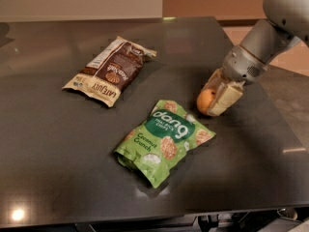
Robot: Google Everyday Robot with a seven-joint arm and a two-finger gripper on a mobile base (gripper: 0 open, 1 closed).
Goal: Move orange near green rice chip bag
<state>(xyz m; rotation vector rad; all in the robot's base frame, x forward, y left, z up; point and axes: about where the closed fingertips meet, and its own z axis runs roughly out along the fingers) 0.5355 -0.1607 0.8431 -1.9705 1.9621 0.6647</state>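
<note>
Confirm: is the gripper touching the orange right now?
Touching. The camera view shows the gripper letting go of the orange, beside the green chip bag.

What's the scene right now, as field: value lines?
table: dark, glossy
green bag: lying flat, centre
brown bag: lying flat, back left
orange: close beside green bag's upper right edge
gripper: over table's right side, letting go of orange
orange resting or lifted: cannot tell

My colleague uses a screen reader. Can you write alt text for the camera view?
The gripper is letting go of the orange close beside the green rice chip bag on a dark table; a brown snack bag lies apart at upper left.
</note>
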